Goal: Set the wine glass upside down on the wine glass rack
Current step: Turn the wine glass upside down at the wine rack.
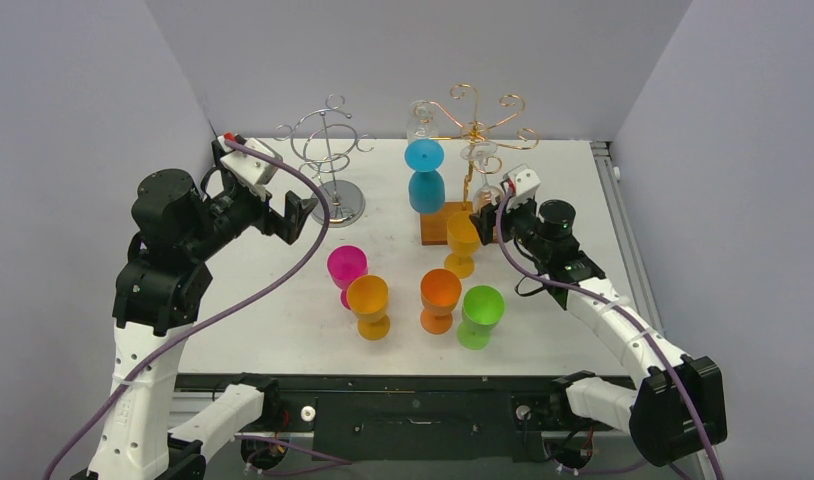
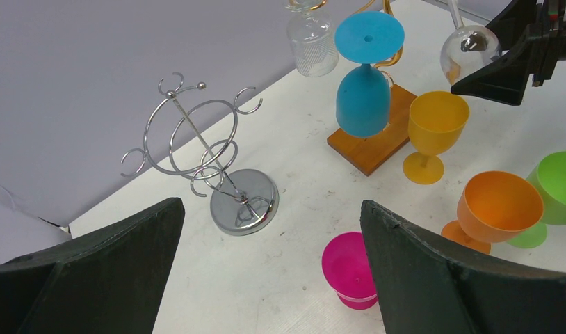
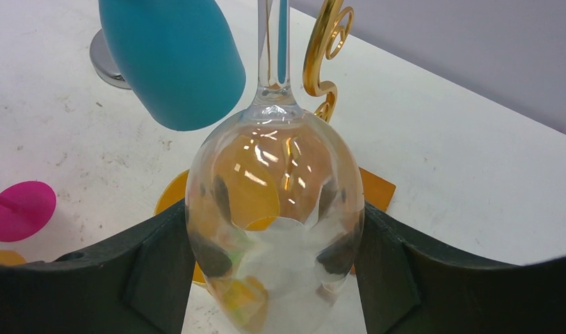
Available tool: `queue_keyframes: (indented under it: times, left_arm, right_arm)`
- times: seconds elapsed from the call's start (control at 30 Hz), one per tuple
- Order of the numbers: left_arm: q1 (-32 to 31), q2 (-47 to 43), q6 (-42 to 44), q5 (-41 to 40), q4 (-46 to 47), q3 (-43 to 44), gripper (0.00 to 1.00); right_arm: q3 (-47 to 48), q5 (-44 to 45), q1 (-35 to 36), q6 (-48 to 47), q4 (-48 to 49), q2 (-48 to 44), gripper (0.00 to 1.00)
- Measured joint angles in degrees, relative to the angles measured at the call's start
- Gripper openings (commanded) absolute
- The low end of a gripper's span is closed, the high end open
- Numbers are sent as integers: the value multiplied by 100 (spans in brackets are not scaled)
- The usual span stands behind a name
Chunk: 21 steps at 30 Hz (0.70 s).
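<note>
The 2 right fingers are clamping the bowl of the clear wine glass just beside the gold rack. The glass is standing vertical and upside down, stem pointing up, rim facing the worktop. The left fingers are gaping wide apart, holding nothing.

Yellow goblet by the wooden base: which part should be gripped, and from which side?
Probably the bowl, jaws across its width, coming in level from the near-left. The yellow goblet stands upright on a short stem, which leaves little to pinch. The wooden base is right behind it, and the right gripper, closed on the clear wine glass, crowds its right.
</note>
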Motion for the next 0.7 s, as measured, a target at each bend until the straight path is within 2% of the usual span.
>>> queue_keyframes:
  times: [0.37, 0.7]
  left_arm:
    - [0, 0, -2, 0, 2, 0, 96]
    - [0, 22, -7, 0, 2, 0, 96]
  right_arm:
    - [-199, 26, -7, -142, 33, -363, 0]
    - [-566, 68, -63, 20, 487, -424, 0]
